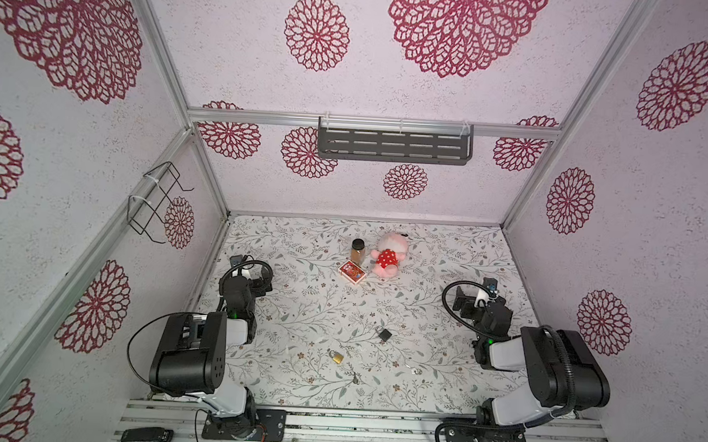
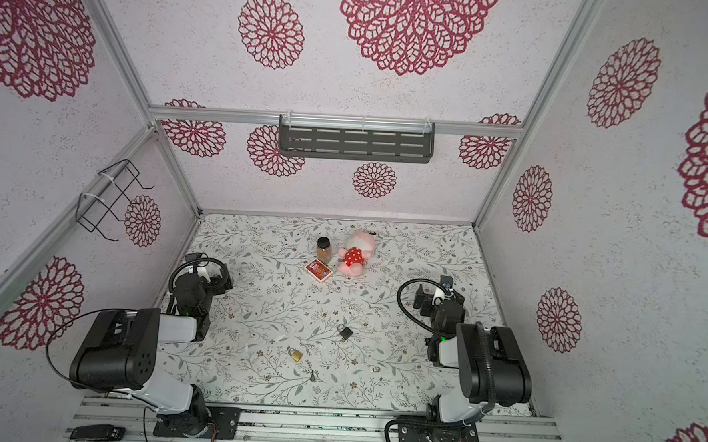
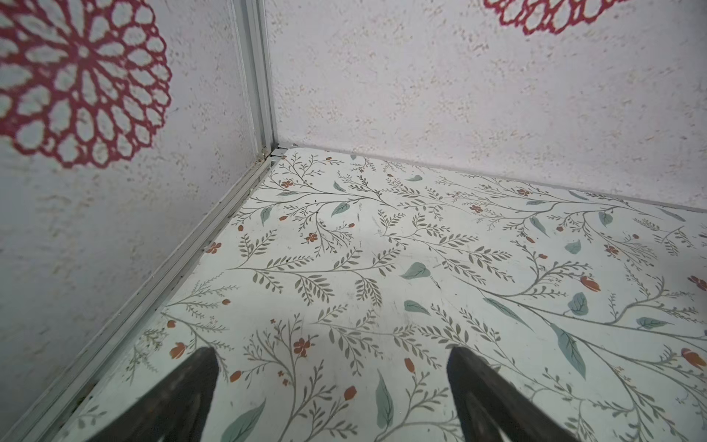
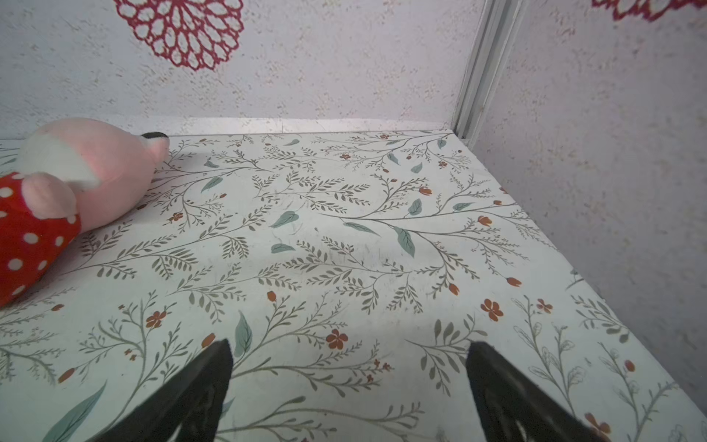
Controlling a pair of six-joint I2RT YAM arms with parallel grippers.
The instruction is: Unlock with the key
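The left gripper (image 3: 331,363) is standing wide open with nothing in its grip, hovering low over the bare table (image 3: 382,248) near the left wall. The right gripper (image 4: 350,352) is likewise gaping wide and holding nothing, near the right wall. Farther out, toward the back middle of the table, a pink plush toy (image 4: 76,160) in a red dotted dress is lying beside a standing brown jar (image 1: 358,250), with a red box (image 1: 352,272) lying just in front. Nearer the front edge, between the two arms, a black padlock (image 1: 384,334) and a brass padlock (image 1: 336,357) are lying apart. The key (image 1: 355,379) is lying near the brass one on its front side, well apart from both grippers
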